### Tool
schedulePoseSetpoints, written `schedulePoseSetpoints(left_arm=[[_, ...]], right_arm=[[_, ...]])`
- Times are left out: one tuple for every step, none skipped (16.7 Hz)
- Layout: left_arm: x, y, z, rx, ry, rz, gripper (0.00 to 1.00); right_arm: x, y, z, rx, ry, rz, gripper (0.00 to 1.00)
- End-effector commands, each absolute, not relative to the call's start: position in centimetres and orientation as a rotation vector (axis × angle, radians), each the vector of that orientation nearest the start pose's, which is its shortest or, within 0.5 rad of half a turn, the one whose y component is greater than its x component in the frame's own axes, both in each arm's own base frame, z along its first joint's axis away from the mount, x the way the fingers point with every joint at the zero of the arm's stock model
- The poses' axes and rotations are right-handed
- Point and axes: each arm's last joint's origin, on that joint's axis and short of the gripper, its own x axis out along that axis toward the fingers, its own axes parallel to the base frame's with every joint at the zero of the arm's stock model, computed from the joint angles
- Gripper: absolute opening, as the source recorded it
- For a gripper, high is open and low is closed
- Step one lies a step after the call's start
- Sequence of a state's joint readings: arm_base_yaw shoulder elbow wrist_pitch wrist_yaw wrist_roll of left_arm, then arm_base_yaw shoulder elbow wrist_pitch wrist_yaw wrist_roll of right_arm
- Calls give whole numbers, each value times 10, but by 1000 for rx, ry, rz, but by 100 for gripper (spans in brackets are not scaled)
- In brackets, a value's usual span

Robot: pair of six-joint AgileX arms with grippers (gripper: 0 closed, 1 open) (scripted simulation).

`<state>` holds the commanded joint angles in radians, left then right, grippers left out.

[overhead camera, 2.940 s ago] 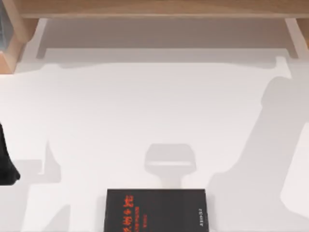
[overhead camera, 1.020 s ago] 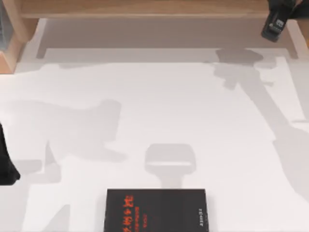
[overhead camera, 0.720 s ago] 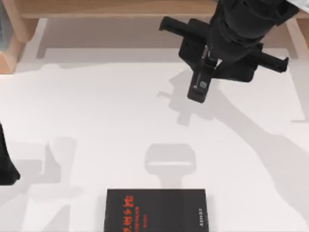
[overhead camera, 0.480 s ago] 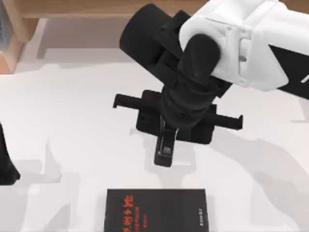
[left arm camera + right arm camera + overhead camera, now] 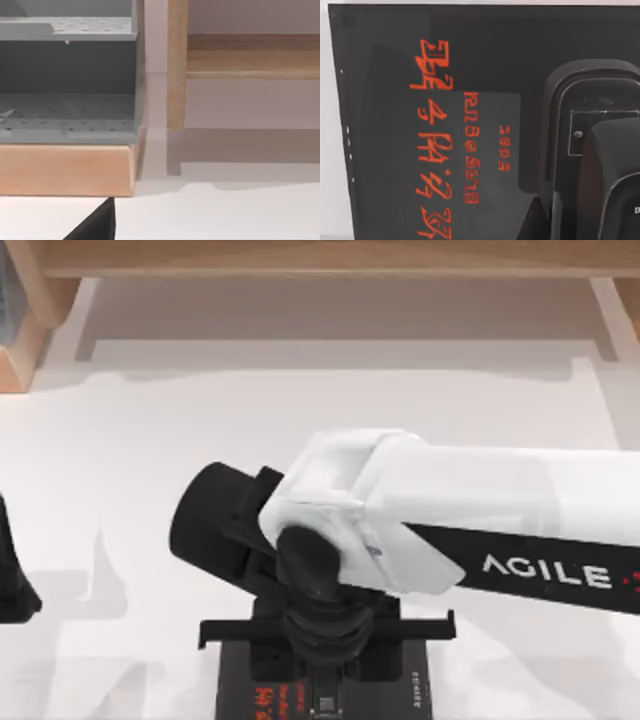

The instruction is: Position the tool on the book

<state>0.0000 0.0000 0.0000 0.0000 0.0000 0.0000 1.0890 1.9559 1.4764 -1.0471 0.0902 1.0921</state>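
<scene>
My left arm sits parked at the desk's (image 5: pixel 150 440) left edge, just a dark piece of it visible there; I cannot tell the state of my left end effector. From the left wrist view I see a grey perforated shelf unit (image 5: pixel 67 80) on a wooden base (image 5: pixel 65 170), with a wooden post (image 5: pixel 176 75) beside it and a wooden ledge (image 5: pixel 252 55) further along, all over the white desk.

Moving right: the book (image 5: pixel 415 690) lies flat at the near middle edge of the desk, black cover, red-orange characters (image 5: pixel 435 140) running down it, smaller red lines beside them. My right arm reaches in from the desk's right side, white link with AGILE lettering (image 5: pixel 545 572), black wrist bending down over the book. My right end effector (image 5: pixel 325 702) is over the book's cover, roughly at its middle along the near edge in the top view. In the right wrist view a dark rounded tool (image 5: pixel 592 150) hangs close over the right part of the cover, next to the red characters; my end effector appears clenched on it, though the fingers themselves are mostly hidden. Cannot tell if the tool touches the cover.
</scene>
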Motion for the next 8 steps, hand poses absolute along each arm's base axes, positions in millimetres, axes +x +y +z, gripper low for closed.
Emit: schedulePoseSetpoints(left_arm=[[106, -1, 160, 0, 0, 0, 100], [106, -1, 160, 0, 0, 0, 100], [106, -1, 160, 0, 0, 0, 100], [106, -1, 160, 0, 0, 0, 100], [106, -1, 160, 0, 0, 0, 100], [106, -1, 160, 0, 0, 0, 100], [106, -1, 160, 0, 0, 0, 100], [106, -1, 160, 0, 0, 0, 100]], right_arm=[[173, 332, 186, -3, 1471, 0, 0], [173, 332, 186, -3, 1471, 0, 0], [173, 332, 186, -3, 1471, 0, 0], [173, 332, 186, -3, 1471, 0, 0], [174, 331, 187, 4, 1470, -2, 0], [174, 331, 186, 3, 1470, -2, 0], [174, 332, 182, 3, 1471, -2, 0], [175, 332, 177, 1, 1471, -1, 0]])
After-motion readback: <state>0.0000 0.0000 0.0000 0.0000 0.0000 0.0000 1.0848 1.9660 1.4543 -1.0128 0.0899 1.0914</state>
